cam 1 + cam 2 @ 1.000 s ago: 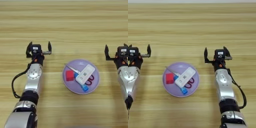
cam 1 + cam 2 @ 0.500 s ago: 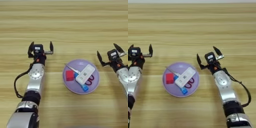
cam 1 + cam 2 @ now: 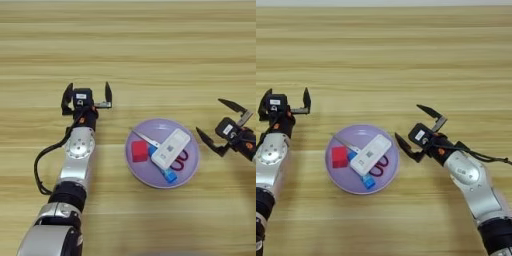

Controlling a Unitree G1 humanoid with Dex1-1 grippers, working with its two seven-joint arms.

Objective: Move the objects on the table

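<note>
I had the purple plate sitting near the middle of the wooden desk, and all four small items lay on it. The white remote-like device lay slantwise across the plate's centre, its upper end pointing toward the far right. The red cube sat just left of it, close beside it. The red-handled scissors lay under the white device, their handles showing at its lower right and the blades poking out toward the upper left of the plate. The blue glue stick showed at the near side of the plate, just below the device, mostly hidden by it.

My right gripper was turned to face the plate from its right side, close to the rim but not touching it. Its fingers were spread wide apart, with nothing between them; one reached up and away, the other lay low near the plate's edge.

My left gripper was parked on the left, well apart from the plate and beyond its far-left side. Its fingers pointed away from me and were also apart, holding nothing. The left arm ran back toward me along the desk, with a black cable looping beside it.
</note>
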